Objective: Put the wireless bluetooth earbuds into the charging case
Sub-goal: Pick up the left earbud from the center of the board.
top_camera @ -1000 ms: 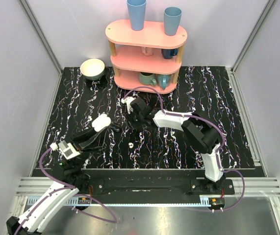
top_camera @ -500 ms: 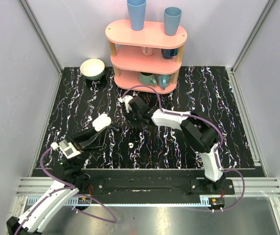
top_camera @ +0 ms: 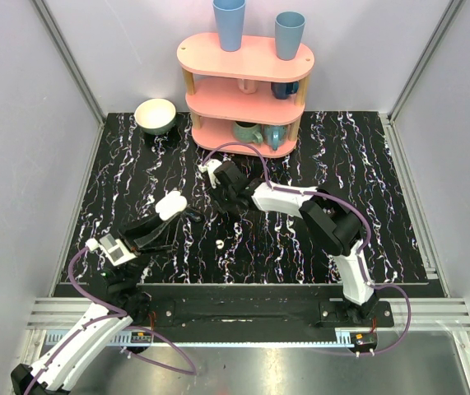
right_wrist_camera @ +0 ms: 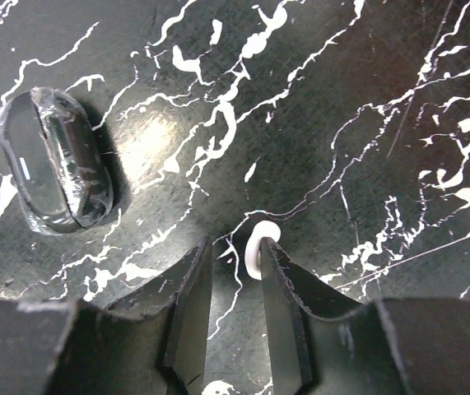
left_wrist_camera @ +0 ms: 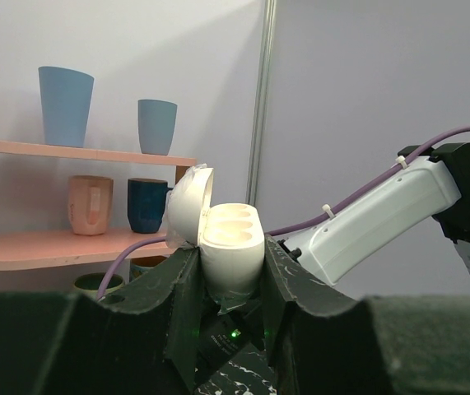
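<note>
1. Left wrist view: your left gripper (left_wrist_camera: 230,284) clamps the charging case (left_wrist_camera: 231,243), lid open, both wells empty.
2. One earbud (right_wrist_camera: 261,242) sits pinched in your right gripper (right_wrist_camera: 233,280); another (top_camera: 219,243) lies on the table (top_camera: 366,197).
3. Far off, the shelf (top_camera: 247,58) holds two blue cups on top, four mugs below; one bowl (top_camera: 155,115) beside.

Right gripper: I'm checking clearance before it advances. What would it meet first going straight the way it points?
Probably the mat. The right gripper points down at it with an earbud at its tips; depth is unclear.

Pink shelf (top_camera: 245,82), pale walls, probably evenly lit.
</note>
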`<act>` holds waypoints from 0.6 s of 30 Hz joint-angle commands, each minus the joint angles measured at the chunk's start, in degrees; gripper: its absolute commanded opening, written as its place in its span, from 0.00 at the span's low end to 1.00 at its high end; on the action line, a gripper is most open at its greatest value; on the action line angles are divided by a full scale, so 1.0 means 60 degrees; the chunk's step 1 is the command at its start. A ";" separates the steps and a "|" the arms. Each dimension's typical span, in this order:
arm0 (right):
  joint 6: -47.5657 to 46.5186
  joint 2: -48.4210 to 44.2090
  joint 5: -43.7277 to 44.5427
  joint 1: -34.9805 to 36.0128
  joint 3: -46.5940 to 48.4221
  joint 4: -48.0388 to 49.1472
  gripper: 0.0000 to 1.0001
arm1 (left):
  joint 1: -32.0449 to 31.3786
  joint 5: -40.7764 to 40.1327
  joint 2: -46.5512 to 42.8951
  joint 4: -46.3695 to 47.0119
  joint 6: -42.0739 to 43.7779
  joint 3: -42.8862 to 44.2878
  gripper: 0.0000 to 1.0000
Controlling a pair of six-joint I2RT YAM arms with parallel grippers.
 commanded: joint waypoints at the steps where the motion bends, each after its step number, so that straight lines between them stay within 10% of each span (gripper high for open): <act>1: -0.0358 0.0134 0.0763 0.0044 0.0291 -0.0410 0.37 | -0.0022 -0.0176 0.0033 0.0314 -0.0108 -0.1325 0.00; 18: -0.0168 -0.0304 0.1071 0.0044 0.0291 -0.0440 0.09 | -0.0022 -0.0250 0.0019 0.0329 -0.0210 -0.1310 0.00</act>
